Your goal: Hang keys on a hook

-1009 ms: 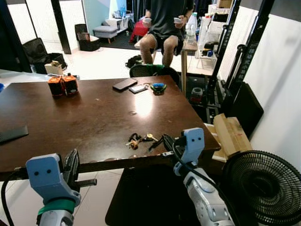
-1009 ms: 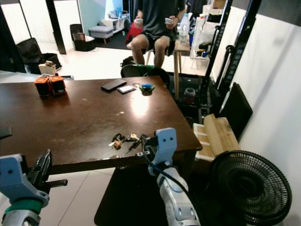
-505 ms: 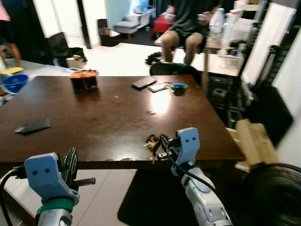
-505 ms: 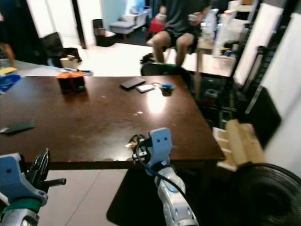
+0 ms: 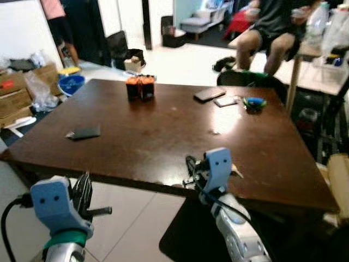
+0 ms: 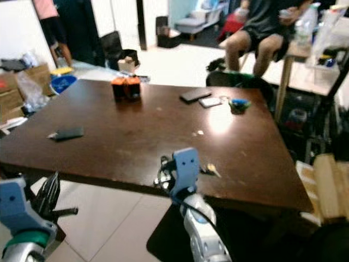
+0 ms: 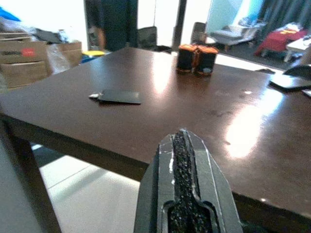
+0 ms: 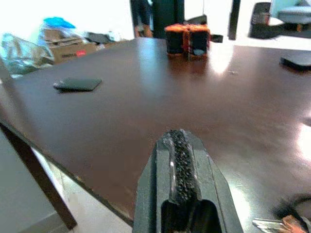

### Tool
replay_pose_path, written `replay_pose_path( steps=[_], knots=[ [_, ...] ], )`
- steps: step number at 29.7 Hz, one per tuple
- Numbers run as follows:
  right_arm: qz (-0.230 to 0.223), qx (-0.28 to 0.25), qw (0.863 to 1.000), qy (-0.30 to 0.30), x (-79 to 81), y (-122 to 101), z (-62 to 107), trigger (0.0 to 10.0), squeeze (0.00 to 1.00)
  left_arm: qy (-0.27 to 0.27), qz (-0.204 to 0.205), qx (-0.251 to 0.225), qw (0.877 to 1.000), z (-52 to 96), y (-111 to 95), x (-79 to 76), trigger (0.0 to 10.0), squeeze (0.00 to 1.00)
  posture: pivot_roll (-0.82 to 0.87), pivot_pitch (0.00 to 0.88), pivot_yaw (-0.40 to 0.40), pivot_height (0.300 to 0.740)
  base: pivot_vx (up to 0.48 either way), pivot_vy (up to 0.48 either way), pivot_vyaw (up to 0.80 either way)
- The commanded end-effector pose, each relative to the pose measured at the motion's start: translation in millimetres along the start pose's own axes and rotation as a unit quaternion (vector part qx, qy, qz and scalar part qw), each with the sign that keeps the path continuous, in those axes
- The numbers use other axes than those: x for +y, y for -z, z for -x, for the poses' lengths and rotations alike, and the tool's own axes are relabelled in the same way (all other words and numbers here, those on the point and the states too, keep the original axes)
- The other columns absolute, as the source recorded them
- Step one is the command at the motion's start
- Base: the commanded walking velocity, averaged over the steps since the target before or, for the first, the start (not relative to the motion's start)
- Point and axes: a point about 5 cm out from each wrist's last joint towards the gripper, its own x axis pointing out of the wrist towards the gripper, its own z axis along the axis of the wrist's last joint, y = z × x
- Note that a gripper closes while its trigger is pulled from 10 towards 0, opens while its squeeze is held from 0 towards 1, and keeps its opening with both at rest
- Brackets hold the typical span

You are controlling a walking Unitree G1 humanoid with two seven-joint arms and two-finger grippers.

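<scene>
The keys (image 8: pixel 286 225) lie on the dark brown table (image 5: pixel 163 136) near its front edge. A key tip (image 5: pixel 236 173) pokes out beside my right wrist mount, which hides the rest of the bunch. My right gripper (image 5: pixel 190 167) hovers over the table's front edge just left of the keys. Its fingers (image 8: pixel 177 145) are shut with nothing between them. My left gripper (image 5: pixel 83 190) is held low in front of the table, off its edge, and its fingers (image 7: pixel 181 145) are shut and empty.
On the table are a pair of orange-and-black canisters (image 5: pixel 140 87), a flat black item (image 5: pixel 83 132), a dark phone (image 5: pixel 210 94), a white card (image 5: pixel 224 101) and a blue-green object (image 5: pixel 254 102). A person (image 5: pixel 275 24) sits behind; another (image 5: pixel 57 27) stands far left by cardboard boxes (image 5: pixel 13 95).
The whole view has swung left, so the camera has moved: more of the table's left side and the boxes show. My right gripper stays by the keys at the front edge.
</scene>
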Motion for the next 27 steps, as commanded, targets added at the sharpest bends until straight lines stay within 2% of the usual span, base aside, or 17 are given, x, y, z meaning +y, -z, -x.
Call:
replay_pose_path(
  steps=[1, 27],
  knots=[
    [-0.004, 0.004, 1.0, -0.005, 3.7, 2.7, 0.3, 10.0, 0.0, -0.009, -0.004, 0.009, 1.0, 1.6, 3.8, 4.2, 10.0, 0.0, -0.04, 0.0, 0.087, 0.74, 0.0, 0.0, 0.8],
    [0.0, 0.007, 1.0, -0.008, 4.6, 3.9, 0.5, 10.0, 0.0, -0.019, -0.014, 0.022, 0.999, 1.9, 8.3, 7.0, 10.0, 0.0, -0.04, 0.002, 0.087, 0.74, 0.0, 0.0, 0.8]
  ],
)
